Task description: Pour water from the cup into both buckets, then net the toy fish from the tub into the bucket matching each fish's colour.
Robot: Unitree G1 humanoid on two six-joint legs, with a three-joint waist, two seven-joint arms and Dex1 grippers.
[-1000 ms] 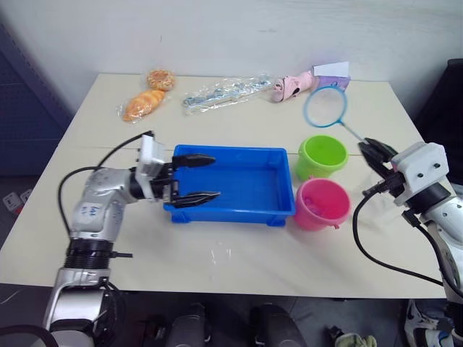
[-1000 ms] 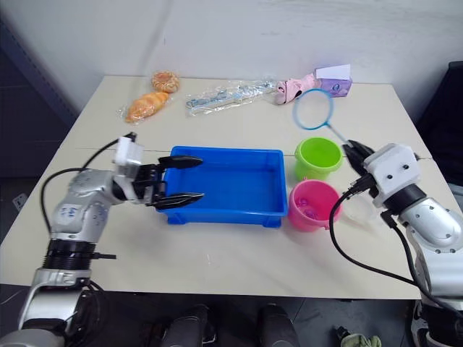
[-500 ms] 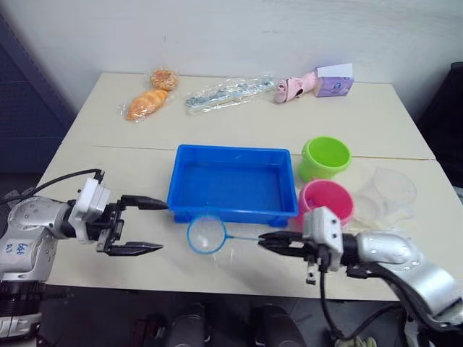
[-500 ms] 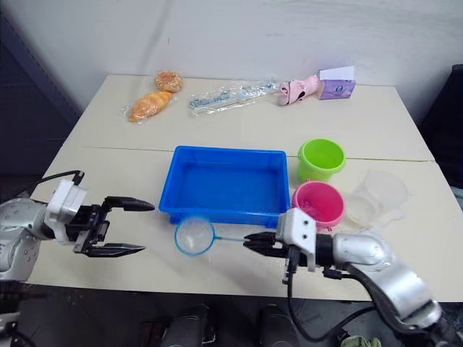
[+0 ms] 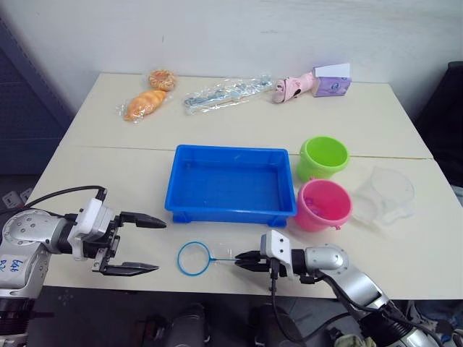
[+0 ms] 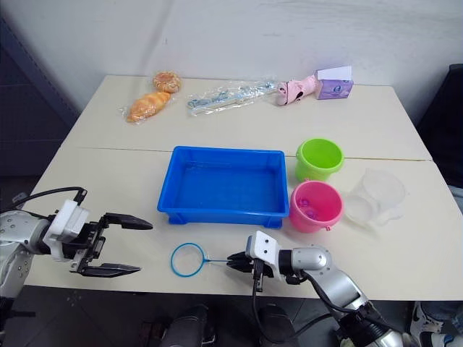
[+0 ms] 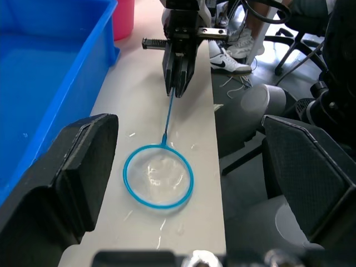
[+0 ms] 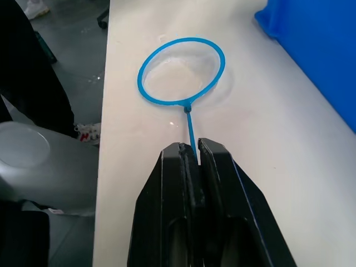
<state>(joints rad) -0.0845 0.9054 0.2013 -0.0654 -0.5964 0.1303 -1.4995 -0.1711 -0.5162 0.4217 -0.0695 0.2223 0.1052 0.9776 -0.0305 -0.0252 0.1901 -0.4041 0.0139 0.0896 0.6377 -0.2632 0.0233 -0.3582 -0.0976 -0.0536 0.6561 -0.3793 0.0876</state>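
Round blue-rimmed mesh net (image 5: 194, 259) flat on white table (image 5: 217, 144), handle pinched by right gripper (image 5: 239, 261).
Left gripper (image 5: 148, 246) gaping, empty; handle end hidden between fingers.

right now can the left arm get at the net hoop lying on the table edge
Probably yes. The left tool is open and sits just beside the net, with bare table between them. The right tool is shut on its handle, though.
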